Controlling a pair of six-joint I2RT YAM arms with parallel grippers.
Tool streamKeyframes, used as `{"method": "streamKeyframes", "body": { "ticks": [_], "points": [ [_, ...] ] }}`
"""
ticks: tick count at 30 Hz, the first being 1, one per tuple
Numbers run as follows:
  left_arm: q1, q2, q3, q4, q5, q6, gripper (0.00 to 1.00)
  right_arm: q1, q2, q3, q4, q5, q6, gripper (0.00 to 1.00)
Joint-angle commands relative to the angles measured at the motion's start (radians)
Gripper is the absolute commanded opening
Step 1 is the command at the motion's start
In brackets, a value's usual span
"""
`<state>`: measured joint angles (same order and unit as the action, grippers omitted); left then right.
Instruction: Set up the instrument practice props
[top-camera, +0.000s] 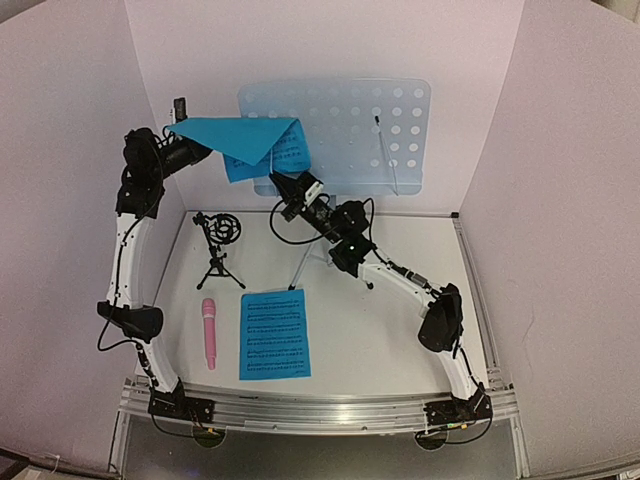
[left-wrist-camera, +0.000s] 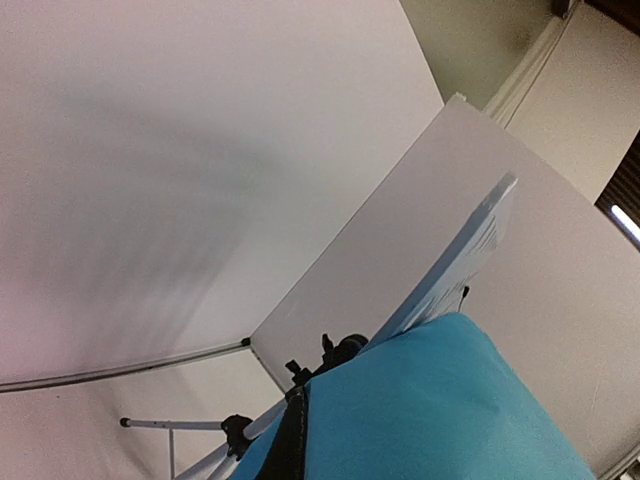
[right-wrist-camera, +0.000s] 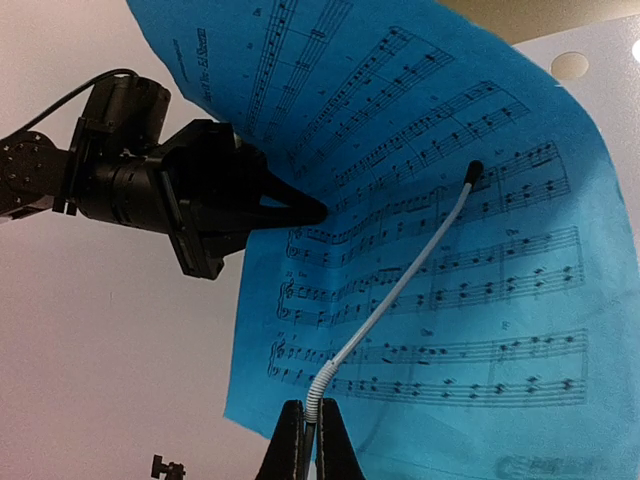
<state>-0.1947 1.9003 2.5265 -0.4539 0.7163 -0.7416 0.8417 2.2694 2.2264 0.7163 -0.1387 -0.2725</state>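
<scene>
Sheet music (right-wrist-camera: 450, 250) is being held up to the stand (top-camera: 370, 110), left tool (right-wrist-camera: 310, 210) pinching it, right tool (right-wrist-camera: 307, 435) clamping the holder wire (right-wrist-camera: 400, 290); microphone (top-camera: 209, 333) is lying unmounted beside tripod (top-camera: 220, 250).

Soft even light filling every view, faint shadows smearing across the white wall (left-wrist-camera: 150, 230) (left wrist), sheet music (left-wrist-camera: 450, 410) blurring up close.

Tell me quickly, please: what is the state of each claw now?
Left claw: closed, holding the sheet by its edge.
Right claw: closed, holding the white wire arm.
</scene>
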Motion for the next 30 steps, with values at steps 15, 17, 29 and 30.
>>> {"method": "streamKeyframes", "body": {
  "ticks": [15,17,29,30],
  "points": [
    [-0.088,0.093,0.202,-0.177,0.057,0.457,0.0,0.002,-0.133,-0.029,0.001,-0.076,-0.033,0.0],
    [-0.089,0.096,0.207,-0.196,0.051,0.506,0.0,0.002,-0.133,-0.026,-0.005,-0.079,-0.031,0.0],
    [-0.103,0.105,0.237,-0.271,0.007,0.685,0.0,0.003,-0.133,-0.024,-0.018,-0.075,-0.031,0.0],
    [-0.104,0.106,0.242,-0.268,-0.008,0.703,0.0,0.003,-0.133,-0.026,-0.018,-0.075,-0.031,0.0]
  ]
}}
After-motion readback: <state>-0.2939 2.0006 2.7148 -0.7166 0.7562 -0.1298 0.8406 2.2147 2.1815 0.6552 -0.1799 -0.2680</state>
